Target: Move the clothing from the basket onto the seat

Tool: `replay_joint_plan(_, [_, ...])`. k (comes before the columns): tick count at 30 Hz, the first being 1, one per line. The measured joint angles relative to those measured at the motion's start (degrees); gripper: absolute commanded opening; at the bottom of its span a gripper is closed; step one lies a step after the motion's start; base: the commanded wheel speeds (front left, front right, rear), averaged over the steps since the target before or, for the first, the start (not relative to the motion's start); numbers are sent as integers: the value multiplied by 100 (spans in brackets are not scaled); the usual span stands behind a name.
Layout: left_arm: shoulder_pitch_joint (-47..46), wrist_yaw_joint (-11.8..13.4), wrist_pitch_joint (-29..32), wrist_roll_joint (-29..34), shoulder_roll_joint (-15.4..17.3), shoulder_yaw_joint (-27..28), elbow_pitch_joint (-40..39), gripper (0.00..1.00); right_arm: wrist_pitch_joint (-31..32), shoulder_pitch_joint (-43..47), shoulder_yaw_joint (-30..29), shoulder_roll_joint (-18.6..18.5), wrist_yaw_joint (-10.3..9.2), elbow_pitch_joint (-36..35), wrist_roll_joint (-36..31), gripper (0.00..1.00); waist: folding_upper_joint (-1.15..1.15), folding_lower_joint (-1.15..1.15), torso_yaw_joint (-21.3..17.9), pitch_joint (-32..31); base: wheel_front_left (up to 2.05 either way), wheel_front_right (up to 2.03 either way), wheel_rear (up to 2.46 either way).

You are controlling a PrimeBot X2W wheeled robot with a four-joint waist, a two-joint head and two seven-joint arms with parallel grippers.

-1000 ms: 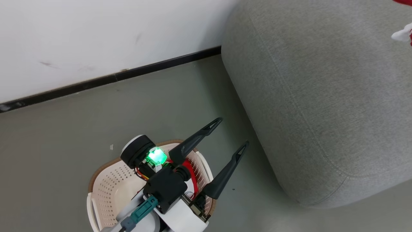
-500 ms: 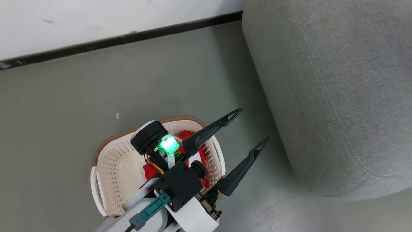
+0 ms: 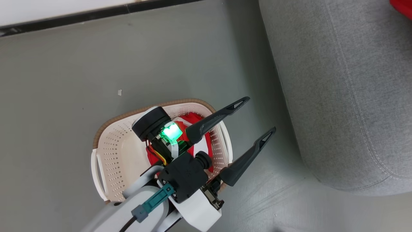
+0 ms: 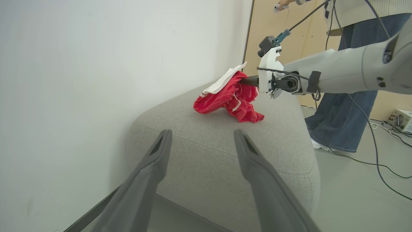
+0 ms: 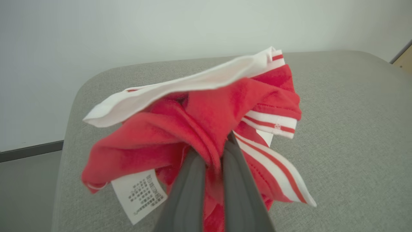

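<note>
Lying in the basket (image 3: 112,154) is one red cloth (image 3: 191,116); left gripper (image 3: 260,114) hangs open above, right gripper (image 5: 210,154) pinches a second cloth (image 5: 206,112) on the seat (image 5: 354,129).

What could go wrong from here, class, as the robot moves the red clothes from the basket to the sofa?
1. The right gripper is shut deep in the bunched red garment over the sofa; on release the cloth may cling and be dragged off.
2. The open left gripper hangs over the basket with both fingertips past its rim; lowered so, it may hit the rim and miss the second garment inside.
</note>
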Motion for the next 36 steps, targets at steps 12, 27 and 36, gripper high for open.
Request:
replay_joint_plan(12, [-239,-51,-140,11,71,46,258,100,-35,455,120,576,0,-220,99,22,0,0,-136,265,0,0,0])
replay_joint_plan(27, [-276,-101,-364,-60,153,64,709,100,-35,919,241,564,0,-1049,115,100,0,0,-431,58,0,0,0])
replay_joint_plan(36, [-258,-101,-520,-130,245,235,1025,100,-35,1386,437,691,0,-1496,163,100,0,0,-580,-204,0,0,0])
